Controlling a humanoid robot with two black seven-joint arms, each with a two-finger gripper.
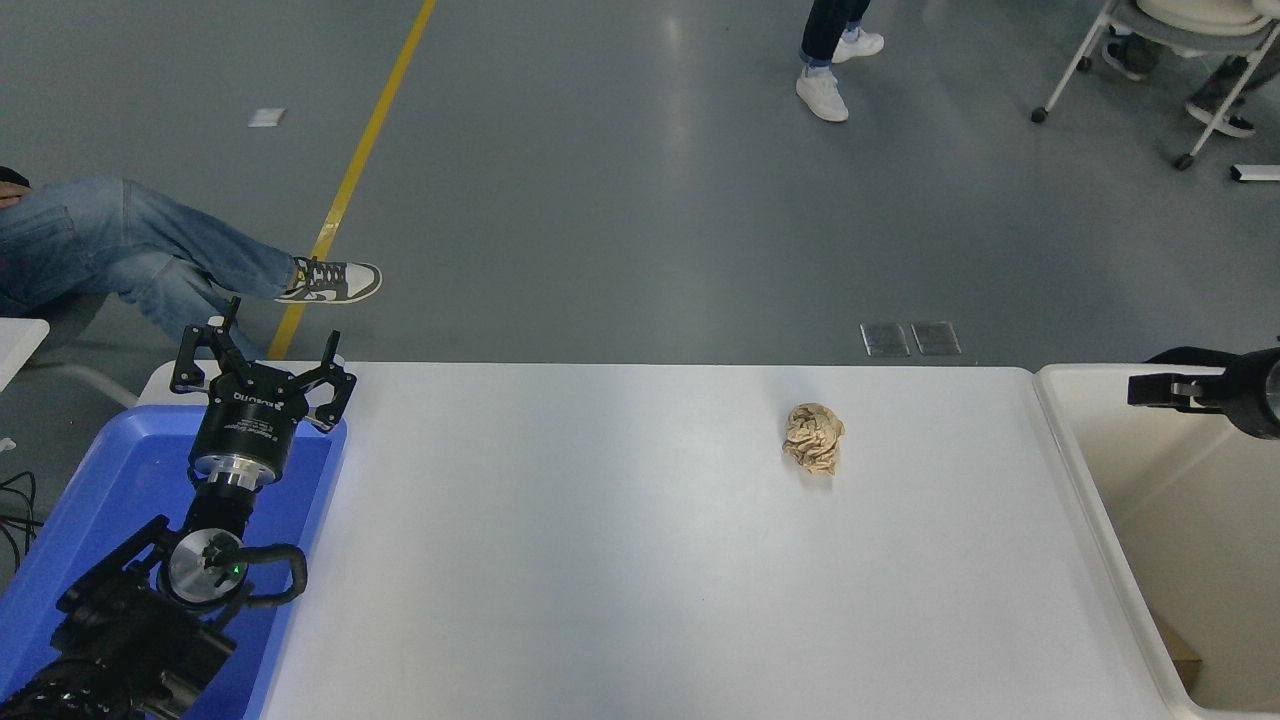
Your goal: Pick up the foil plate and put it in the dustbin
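Note:
The foil plate is out of view. The dustbin (1180, 490), cream-white with a thick rim and beige inside, stands at the table's right end, and only bare walls and a small brown piece of rubbish show in the part of it I can see. My right gripper (1165, 390) reaches in from the right edge, above the bin's far end, and only part of it shows. My left gripper (255, 355) is open and empty, parked over the blue tray at the lower left.
A crumpled brown paper ball (813, 437) lies on the white table (620, 560), right of centre. A blue plastic tray (100, 500) sits at the left end. A seated person's legs (150, 250) are beyond the table's far left corner, and another person walks at the top.

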